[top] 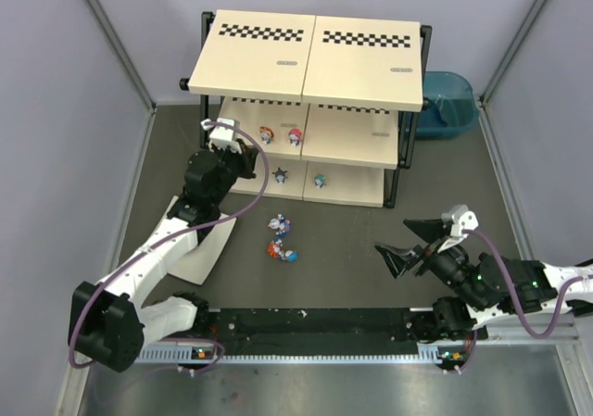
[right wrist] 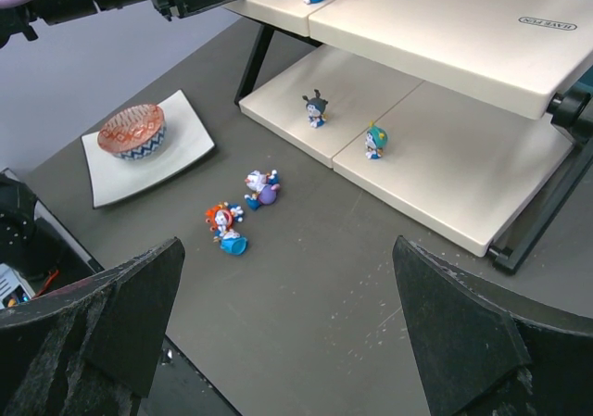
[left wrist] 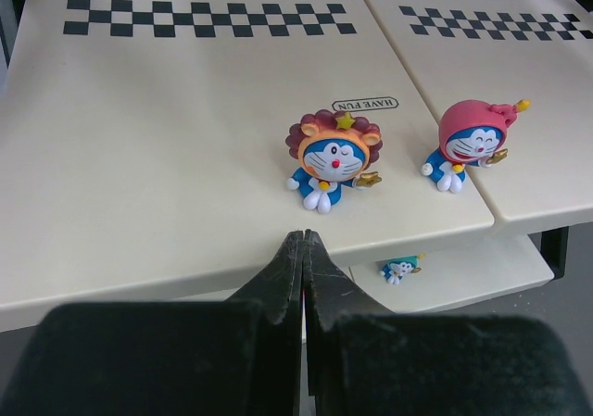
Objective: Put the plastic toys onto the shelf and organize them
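The shelf point(top: 310, 55) stands at the back. On its middle tier stand a lion-maned toy point(left wrist: 332, 159) and a red-hooded toy point(left wrist: 470, 144). On the bottom tier point(right wrist: 445, 175) stand a dark toy point(right wrist: 316, 108) and a teal toy point(right wrist: 374, 141). A purple-and-white toy point(right wrist: 263, 188) and an orange-headed toy point(right wrist: 223, 228) lie tipped over on the table in front. My left gripper point(left wrist: 305, 240) is shut and empty, just in front of the middle tier's edge, near the lion-maned toy. My right gripper point(right wrist: 287, 314) is open and empty, above the table right of the fallen toys.
A white square plate point(right wrist: 185, 147) with an orange-pink bowl point(right wrist: 132, 130) sits left of the fallen toys, partly under my left arm. A blue tub point(top: 447, 104) stands behind the shelf's right end. Grey walls close in both sides.
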Available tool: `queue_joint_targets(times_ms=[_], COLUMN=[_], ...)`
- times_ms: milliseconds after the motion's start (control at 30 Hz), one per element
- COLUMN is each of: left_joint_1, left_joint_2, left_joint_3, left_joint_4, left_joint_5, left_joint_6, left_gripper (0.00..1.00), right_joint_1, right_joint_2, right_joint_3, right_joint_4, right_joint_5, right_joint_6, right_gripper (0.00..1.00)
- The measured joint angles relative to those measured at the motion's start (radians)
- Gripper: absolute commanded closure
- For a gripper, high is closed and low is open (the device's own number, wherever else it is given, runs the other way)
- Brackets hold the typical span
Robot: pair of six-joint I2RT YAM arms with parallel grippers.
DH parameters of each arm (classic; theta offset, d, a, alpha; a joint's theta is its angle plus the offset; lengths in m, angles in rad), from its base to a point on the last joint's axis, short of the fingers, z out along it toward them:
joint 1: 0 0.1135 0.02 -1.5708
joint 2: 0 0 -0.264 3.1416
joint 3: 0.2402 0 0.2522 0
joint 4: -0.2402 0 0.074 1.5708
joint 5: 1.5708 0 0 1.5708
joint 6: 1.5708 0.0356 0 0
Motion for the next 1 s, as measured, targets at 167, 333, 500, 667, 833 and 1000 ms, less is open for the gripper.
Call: queue_joint_targets(times_ms=[167, 333, 500, 667, 833, 1000], left_joint_1=[0.003, 0.007, 0.009, 0.010, 0.012, 0.013], left_joint_2=[0.003, 0.018, 0.042, 0.051, 0.058, 0.064], left_joint_3=[0.003, 0.013, 0.024, 0.025, 0.026, 0.026], left_joint_4=[0.002, 0.007, 0.016, 0.028, 0.037, 0.046], left_joint_5=[0.000, 0.000, 0.003, 0.005, 0.014, 0.027], left_joint_6=[0.000, 0.000, 0.000, 0.000, 0.000, 0.000], left_gripper=[1.00, 1.00, 1.00, 1.00, 1.00, 1.00], right_joint_1=[0.000, 0.000, 0.000, 0.000, 0.000, 0.000], right_joint_2=[0.000, 0.000, 0.000, -0.008, -0.015, -0.018], right_joint_3=[0.000, 0.000, 0.000, 0.000, 0.000, 0.000], right_joint_4=[0.000, 0.000, 0.000, 0.000, 0.000, 0.000], right_joint_5=[0.000, 0.000, 0.003, 0.004, 0.007, 0.007], right_joint_6=[0.000, 0.000, 0.000, 0.000, 0.000, 0.000], right_gripper=[0.04, 0.04, 0.04, 0.04, 0.04, 0.04])
